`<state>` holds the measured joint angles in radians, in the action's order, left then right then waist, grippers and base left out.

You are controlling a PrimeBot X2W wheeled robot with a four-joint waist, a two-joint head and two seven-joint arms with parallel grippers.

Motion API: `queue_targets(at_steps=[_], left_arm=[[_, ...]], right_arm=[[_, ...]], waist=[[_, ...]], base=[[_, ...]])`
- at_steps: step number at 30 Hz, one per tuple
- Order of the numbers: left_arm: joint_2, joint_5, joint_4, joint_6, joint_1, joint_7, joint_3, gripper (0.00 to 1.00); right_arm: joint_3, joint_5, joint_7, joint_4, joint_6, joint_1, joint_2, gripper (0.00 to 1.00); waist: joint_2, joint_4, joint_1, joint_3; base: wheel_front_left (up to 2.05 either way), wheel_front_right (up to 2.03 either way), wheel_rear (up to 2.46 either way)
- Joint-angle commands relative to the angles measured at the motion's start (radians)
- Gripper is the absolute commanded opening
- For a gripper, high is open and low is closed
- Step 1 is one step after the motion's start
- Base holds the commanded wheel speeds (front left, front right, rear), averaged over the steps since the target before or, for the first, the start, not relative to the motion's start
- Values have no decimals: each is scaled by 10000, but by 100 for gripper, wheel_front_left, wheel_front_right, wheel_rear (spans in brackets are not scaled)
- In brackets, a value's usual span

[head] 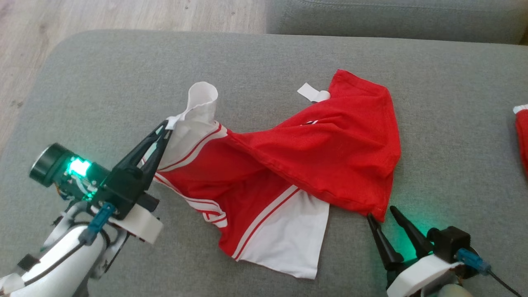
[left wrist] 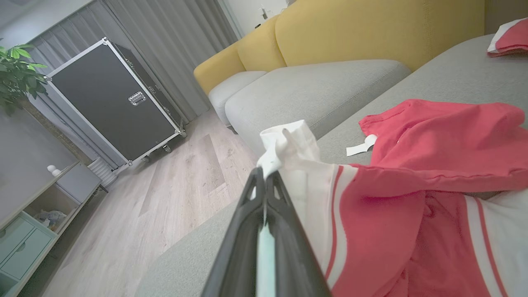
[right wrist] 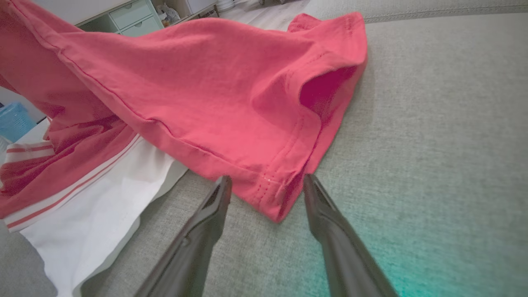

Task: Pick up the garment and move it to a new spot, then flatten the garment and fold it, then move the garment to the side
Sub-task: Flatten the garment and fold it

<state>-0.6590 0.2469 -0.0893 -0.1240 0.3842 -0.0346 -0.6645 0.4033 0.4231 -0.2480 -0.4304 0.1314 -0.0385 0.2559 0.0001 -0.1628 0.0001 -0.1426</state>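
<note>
Pinching the garment (head: 330, 152) on the sofa (head: 103, 82)
The left pincer (head: 166, 125) was pressed together on the garment's raised white corner; the red-and-white cloth lay crumpled mid-sofa; the right pincer (head: 380, 212) stood spread, fingers straddling the red hem corner.

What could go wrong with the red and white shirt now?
The left tool pinches only a tiny white tip of the shirt, so it might slip out when pulled. The right tool is open around the red hem corner and could miss it or catch just one layer. The shirt lies twisted, so pulling may bunch it.
</note>
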Motion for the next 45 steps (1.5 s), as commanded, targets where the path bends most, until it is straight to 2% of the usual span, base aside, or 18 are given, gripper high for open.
queue_targets(at_steps=[1,2,3,4,5,13,19,22,24,29,33,36,41,45], left_arm=[[-265,1,-186,-62,584,56,447,0],[-251,10,-171,-60,592,62,434,0],[-243,11,-158,-60,598,69,421,0],[-235,11,-145,-63,601,74,408,0],[-235,11,-145,-63,601,74,408,0],[-279,71,-89,-150,512,120,395,0],[-367,140,-61,-246,373,225,438,0],[-503,148,-112,-298,393,475,586,0],[-761,164,-161,-229,568,882,832,0],[-1192,544,-399,182,1070,1365,1329,0],[-1390,1018,-557,624,1973,1444,1832,0],[-1297,1432,-559,1047,3027,1469,2160,0],[-649,2223,416,1932,5014,1364,2238,0],[-167,2563,1991,2376,6767,1105,1828,0]], right_arm=[[242,127,-136,122,-7,-310,143,78],[279,164,-136,63,-7,-332,153,66],[301,193,-136,29,-7,-353,163,59],[313,220,-136,9,-7,-366,168,53],[313,220,-136,9,-7,-366,168,53],[330,289,-137,-108,-7,-447,174,0],[279,92,-137,150,-7,-506,304,0],[-284,-197,-137,836,-7,-494,514,0],[-1118,-502,-137,1957,-7,-548,896,0],[-2129,-822,-41,3817,-7,-1117,2102,0],[-2662,-685,774,5310,-7,-2182,2938,0],[-2773,-452,1491,5959,-7,-3209,3577,0],[-2028,149,2373,5460,-7,-5248,4337,0],[-885,775,2616,4090,-7,-7132,4407,0]], waist=[[-1,-54,-1,-1],[-1,-75,-1,0],[-1,-95,-1,3],[-1,-113,-1,5],[-1,-113,-1,5],[-1,-106,-1,65],[-1,9,-1,245],[-1,179,-1,469],[-1,467,-1,800],[-1,1021,-1,1378],[-1,1343,-1,1586],[-1,1494,-1,1572],[-1,1715,-1,1291],[-1,1879,-1,635]], base=[[0,0,0],[0,0,0],[0,0,0],[0,0,0],[0,0,0],[0,0,0],[0,0,0],[0,0,0],[0,0,0],[0,0,0],[0,0,0],[0,0,0],[0,0,0],[0,0,0]])
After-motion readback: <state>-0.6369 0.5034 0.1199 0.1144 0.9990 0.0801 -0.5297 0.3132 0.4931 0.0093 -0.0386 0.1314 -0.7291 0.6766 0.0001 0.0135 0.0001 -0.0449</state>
